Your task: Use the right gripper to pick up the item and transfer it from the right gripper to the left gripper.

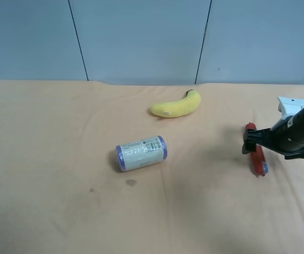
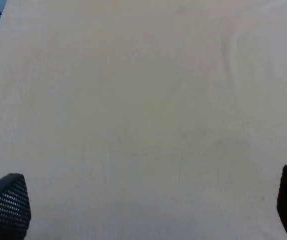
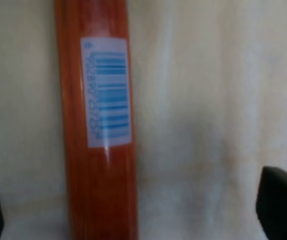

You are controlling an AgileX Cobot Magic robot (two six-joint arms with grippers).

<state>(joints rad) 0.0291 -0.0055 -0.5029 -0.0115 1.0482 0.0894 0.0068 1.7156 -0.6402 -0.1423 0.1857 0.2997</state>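
The item (image 1: 258, 159) lies flat on the bench (image 1: 56, 201), directly under my right tool (image 1: 248, 142), which straddles it crosswise with its jaws spread wide. In the wrist view the stick runs between the two fingertips, nearer one than the other, barcode label up; nothing grips it yet. I judge the crosswise stance lets the fingers close on the narrow width, leaving an end free for the handover. I'd centre slightly first, since the shiny wrapper may slip. The left tool (image 2: 148, 202) is wide open too, over bare bench, out of the overhead view. The white roll (image 1: 141, 153) and plush banana (image 1: 176, 106) lie well apart from the right tool.
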